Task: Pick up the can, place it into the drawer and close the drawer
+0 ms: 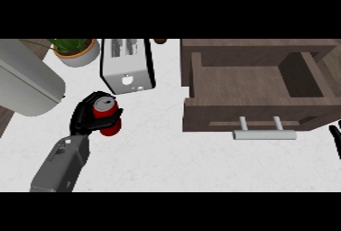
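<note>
A large grey appliance (26, 83) and a potted plant (75, 50) sit far left of the open drawer (256, 88), with a toaster (126, 65) nearer it. Just below the toaster, the left hand (85, 118) curls its fingers round the red can (106, 115) (silver top showing), holding it left of the drawer, bare white counter (186, 158) between them. The drawer's handle (263, 134) juts toward the lower edge. The right hand (335, 140) shows as a sliver at the right border; its fingers' state cannot be told.
</note>
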Motion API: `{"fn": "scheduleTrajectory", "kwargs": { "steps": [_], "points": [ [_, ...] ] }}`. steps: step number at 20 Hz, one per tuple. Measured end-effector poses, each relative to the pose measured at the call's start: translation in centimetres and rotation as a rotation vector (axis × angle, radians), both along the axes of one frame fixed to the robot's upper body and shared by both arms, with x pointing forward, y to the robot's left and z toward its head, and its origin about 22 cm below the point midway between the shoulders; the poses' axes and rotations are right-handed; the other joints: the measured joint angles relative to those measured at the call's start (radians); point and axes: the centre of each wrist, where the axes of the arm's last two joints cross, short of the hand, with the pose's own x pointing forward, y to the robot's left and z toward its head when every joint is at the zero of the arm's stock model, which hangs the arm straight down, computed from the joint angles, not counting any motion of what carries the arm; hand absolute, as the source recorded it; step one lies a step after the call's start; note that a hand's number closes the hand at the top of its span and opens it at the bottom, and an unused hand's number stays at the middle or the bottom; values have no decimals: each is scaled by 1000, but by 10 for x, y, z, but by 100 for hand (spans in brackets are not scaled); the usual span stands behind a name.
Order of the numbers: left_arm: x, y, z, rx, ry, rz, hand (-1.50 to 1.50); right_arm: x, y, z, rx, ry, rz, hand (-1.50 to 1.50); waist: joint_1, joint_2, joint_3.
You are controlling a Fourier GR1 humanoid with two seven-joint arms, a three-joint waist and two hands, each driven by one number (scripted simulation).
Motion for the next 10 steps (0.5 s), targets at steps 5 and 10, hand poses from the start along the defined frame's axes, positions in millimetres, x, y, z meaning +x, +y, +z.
{"fn": "scheduleTrajectory", "kwargs": {
  "steps": [5, 10],
  "points": [
    [-5, -6, 6, -28, -36, -18, 150, -4, -7, -2, 5, 1, -8, -150, 3, -1, 0],
    [-18, 4, 16, -40, -63, 45, 150, -7, -6, -3, 8, -9, -13, -150, 6, -2, 0]
  ]
}}
